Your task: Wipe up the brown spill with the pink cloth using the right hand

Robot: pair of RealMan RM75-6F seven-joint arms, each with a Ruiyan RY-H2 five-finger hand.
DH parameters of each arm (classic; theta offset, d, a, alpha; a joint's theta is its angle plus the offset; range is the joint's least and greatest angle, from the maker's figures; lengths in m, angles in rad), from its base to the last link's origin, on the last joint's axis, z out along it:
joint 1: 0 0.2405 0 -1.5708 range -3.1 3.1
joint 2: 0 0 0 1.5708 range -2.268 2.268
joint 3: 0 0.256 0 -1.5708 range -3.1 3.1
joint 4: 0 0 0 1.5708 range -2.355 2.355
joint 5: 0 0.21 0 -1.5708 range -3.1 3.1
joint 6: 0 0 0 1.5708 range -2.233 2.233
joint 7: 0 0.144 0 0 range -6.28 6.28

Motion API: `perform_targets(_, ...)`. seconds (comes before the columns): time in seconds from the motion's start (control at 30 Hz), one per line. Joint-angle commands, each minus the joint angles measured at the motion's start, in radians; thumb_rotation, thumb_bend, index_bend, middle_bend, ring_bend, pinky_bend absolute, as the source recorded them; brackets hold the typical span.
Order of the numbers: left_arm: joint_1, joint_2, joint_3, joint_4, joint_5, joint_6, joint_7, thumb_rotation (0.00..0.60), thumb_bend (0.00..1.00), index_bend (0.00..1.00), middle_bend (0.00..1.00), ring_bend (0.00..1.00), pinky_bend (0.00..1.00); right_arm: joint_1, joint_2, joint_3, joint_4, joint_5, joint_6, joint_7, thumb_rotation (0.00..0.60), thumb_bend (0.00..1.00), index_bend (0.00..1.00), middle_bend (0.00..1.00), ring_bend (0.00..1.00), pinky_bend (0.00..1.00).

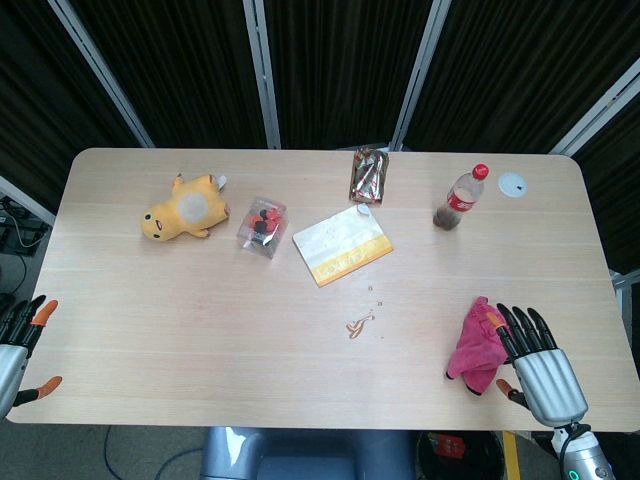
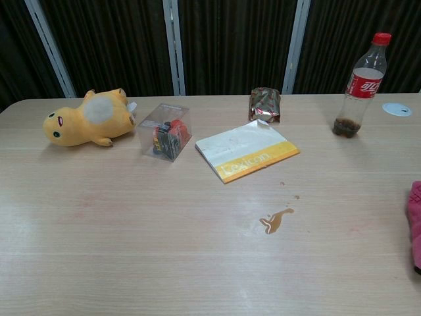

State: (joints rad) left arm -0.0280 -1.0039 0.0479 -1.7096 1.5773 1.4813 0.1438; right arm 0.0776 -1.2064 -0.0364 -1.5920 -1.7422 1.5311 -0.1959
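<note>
A small brown spill (image 1: 359, 325) (image 2: 275, 220) lies near the table's middle front, with a few drops (image 2: 289, 191) just behind it. The crumpled pink cloth (image 1: 478, 346) (image 2: 416, 224) sits at the front right, cut off by the chest view's edge. My right hand (image 1: 538, 362) is held above the table at the cloth's right side, fingers stretched out and overlapping its edge, thumb near its front corner; it grips nothing. My left hand (image 1: 20, 340) hangs at the table's front left edge with its fingers apart and empty. Neither hand shows plainly in the chest view.
Across the back half of the wooden table (image 1: 200, 330) are a yellow plush toy (image 1: 185, 208), a clear box of red and black items (image 1: 262, 226), a white and yellow booklet (image 1: 342, 244), a foil packet (image 1: 368, 175), a cola bottle (image 1: 461, 198) and a white disc (image 1: 512, 184).
</note>
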Motion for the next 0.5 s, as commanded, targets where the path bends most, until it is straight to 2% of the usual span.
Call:
perform_targets(0.03,0.000,0.001,0.000,-0.002,-0.001,-0.001,0.001,0.600,0.00,0.00,0.00,0.00,0.00,-0.001,0.001,0.000,-0.003,0.003,-0.002,-0.008,0.600,0.00,0.00,0.00,0.00,0.06)
perform_targets(0.5,-0.004,-0.001,-0.001,-0.004,-0.005,-0.008,-0.001,0.600,0.00,0.00,0.00,0.00,0.00,0.000,0.008,-0.014,-0.041,0.030,-0.053,-0.049,0.600,0.00,0.00,0.00,0.00,0.06)
